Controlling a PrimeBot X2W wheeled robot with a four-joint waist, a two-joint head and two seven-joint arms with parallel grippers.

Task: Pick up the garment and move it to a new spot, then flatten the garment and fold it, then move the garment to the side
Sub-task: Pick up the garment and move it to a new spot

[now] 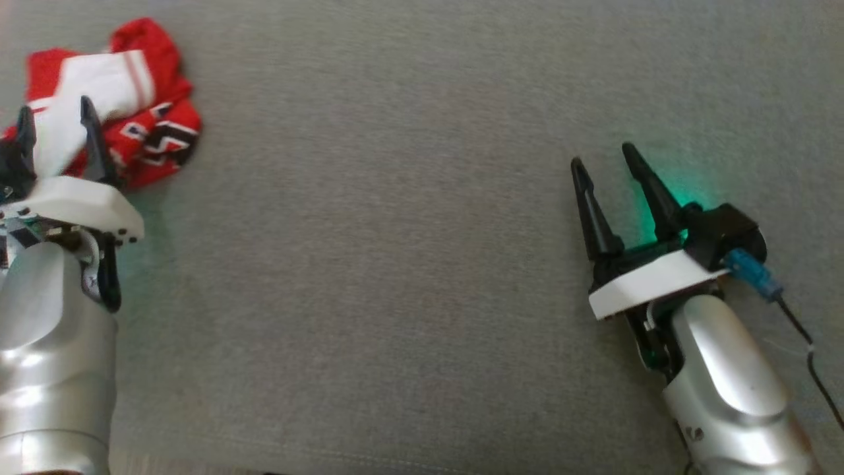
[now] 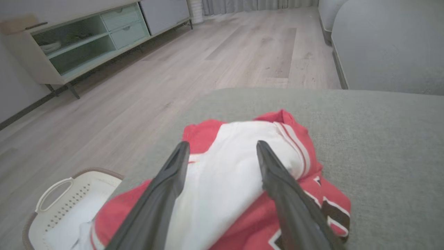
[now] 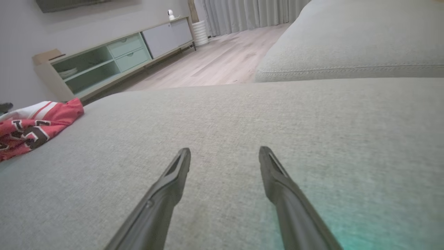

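Observation:
The garment (image 1: 142, 99) is a crumpled red and white jersey with dark lettering, bunched at the far left of the grey cushion (image 1: 395, 264). My left gripper (image 1: 56, 115) hovers over its near part, open, fingers spread to either side of the white fold. In the left wrist view the garment (image 2: 239, 166) lies right under the left gripper (image 2: 222, 149), with nothing pinched. My right gripper (image 1: 601, 157) stands open above bare cushion at the right, far from the cloth. The right wrist view has the garment (image 3: 38, 121) at its left edge and the right gripper (image 3: 224, 152) over grey fabric.
A white laundry basket (image 2: 55, 194) sits on the wooden floor (image 2: 208, 59) just past the cushion's edge by the garment. A low cabinet (image 2: 86, 41) stands along the wall. Another grey cushion (image 3: 347, 41) rises beyond the right gripper.

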